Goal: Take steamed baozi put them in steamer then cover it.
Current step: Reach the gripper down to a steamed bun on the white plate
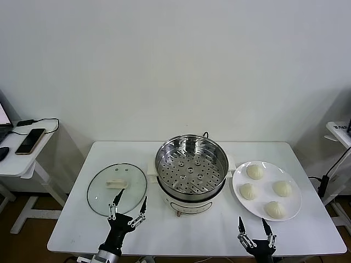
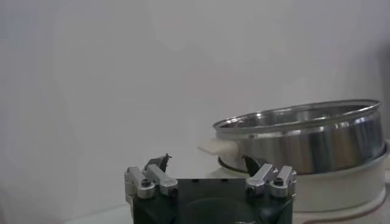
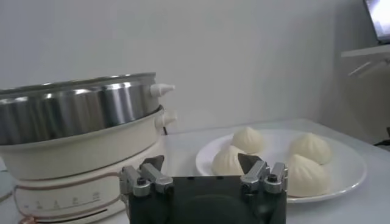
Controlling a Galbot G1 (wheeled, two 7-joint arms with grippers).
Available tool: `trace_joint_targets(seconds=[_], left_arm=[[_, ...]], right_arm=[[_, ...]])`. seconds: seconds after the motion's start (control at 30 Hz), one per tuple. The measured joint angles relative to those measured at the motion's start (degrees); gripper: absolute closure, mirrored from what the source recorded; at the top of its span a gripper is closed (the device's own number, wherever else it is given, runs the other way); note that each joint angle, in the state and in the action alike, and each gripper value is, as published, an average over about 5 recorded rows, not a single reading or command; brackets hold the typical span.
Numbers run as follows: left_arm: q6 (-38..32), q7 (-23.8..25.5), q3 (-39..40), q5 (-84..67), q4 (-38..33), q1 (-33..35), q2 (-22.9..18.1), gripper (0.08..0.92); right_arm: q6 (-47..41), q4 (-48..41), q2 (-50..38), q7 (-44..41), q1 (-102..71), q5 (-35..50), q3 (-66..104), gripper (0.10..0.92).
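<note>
I am holding my left gripper [image 1: 127,207] wide open and empty at the near edge of the white table [image 1: 181,230], its fingertips hovering over the near rim of the round clear glass lid with the white bar handle [image 1: 116,188], which is lying flat on the table left of the steamer. I am keeping my right gripper [image 1: 254,226] spread open and empty too, low at the table's near edge, just in front of the flat white plate [image 1: 290,213]. On that plate four small cream-white pleated baozi [image 1: 255,171] are sitting apart from each other. Between lid and plate the shiny round steel steamer pot on its cream-white base [image 1: 191,167] is standing uncovered, its perforated tray showing bare
</note>
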Motion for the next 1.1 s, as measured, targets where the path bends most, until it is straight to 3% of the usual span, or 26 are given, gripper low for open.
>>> trace_joint_targets(seconds=[0.4, 0.7, 0.9, 1.1], left_arm=[[-0.2, -0.6, 0.0, 0.1, -0.9, 0.7, -0.5, 0.177], [0.0, -0.7, 0.5, 0.2, -1.0, 0.4, -1.0, 0.177], [0.2, -0.8, 0.2, 0.1, -1.2, 0.0, -1.2, 0.177], [0.5, -0.9, -0.2, 0.1, -1.4, -0.2, -1.5, 0.177]], right_arm=[[-9.6, -1.3, -7.0, 3.8, 10.9, 6.1, 3.0, 0.203], [-16.0, -12.0, -17.1, 2.5, 29.2, 14.1, -1.3, 0.203], [-18.3, -22.5, -24.3, -5.4, 42.9, 16.5, -9.4, 0.203], [-18.8, -33.6, -30.6, -21.2, 57.9, 14.0, -21.2, 0.203]])
